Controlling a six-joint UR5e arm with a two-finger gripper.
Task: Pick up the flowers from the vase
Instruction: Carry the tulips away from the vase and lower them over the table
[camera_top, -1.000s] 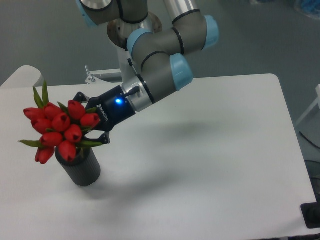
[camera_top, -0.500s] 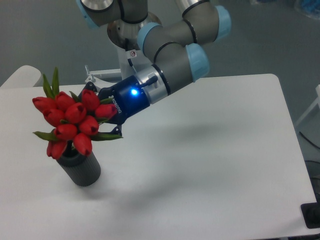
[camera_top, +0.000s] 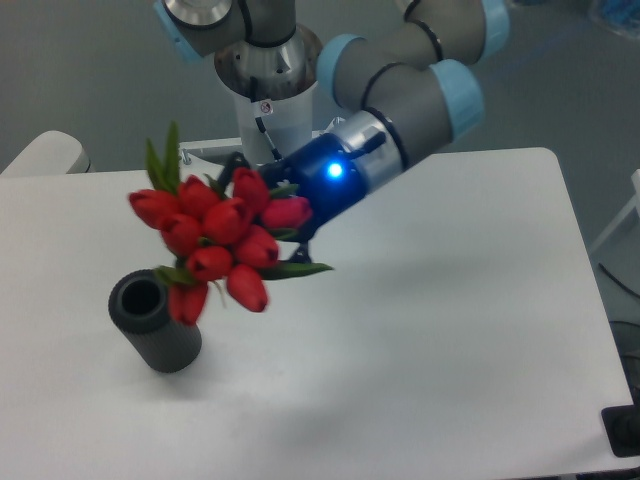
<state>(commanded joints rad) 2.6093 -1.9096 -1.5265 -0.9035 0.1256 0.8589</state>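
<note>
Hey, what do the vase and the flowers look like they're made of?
The vase: dark grey and matte, with no glare and a thick wall around the round opening; likely rubber or plastic, hard to tell which. The flowers, held in the tool: uniformly red, smooth buds with stiff green leaves, so probably artificial, plastic or fabric.

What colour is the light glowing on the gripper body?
Blue. The light glows on the dark body of the gripper, clearest in the fixed camera view.
</note>
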